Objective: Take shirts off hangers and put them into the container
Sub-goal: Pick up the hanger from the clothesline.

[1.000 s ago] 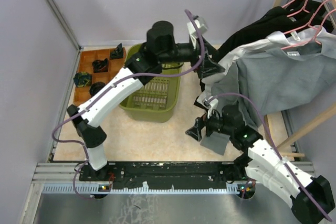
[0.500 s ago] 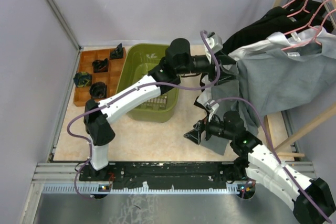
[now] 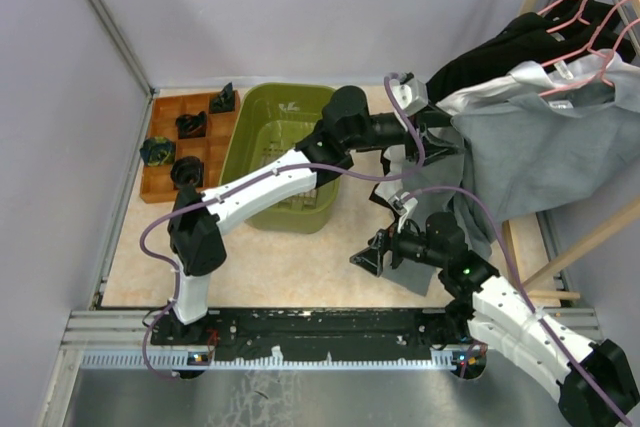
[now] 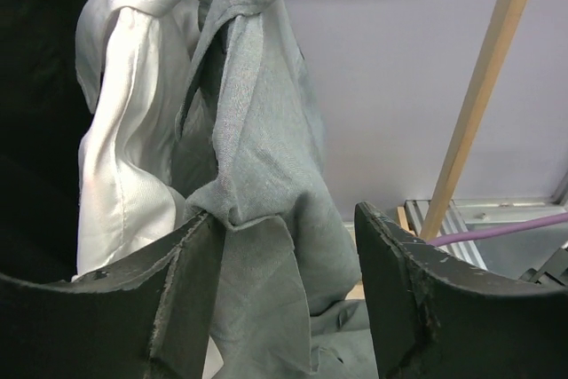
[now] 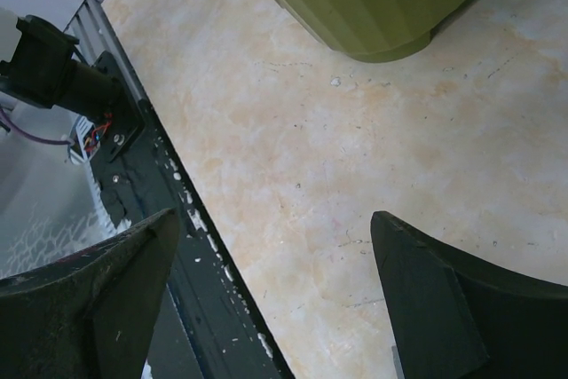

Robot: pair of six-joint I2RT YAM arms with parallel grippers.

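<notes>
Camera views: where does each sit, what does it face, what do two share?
Top external: above, behind the robot, looking down; left arm, right arm, tub, grey shirt.
Left wrist: on left arm, faces grey shirt; left gripper shows.
Right wrist: on right arm, faces table and tub corner; right gripper shows.
Shared: top and left wrist show the grey shirt.

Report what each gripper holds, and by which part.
Nothing is gripped. The left gripper stands open around a bunched fold of the grey shirt; the right gripper is open and empty above the table.
</notes>
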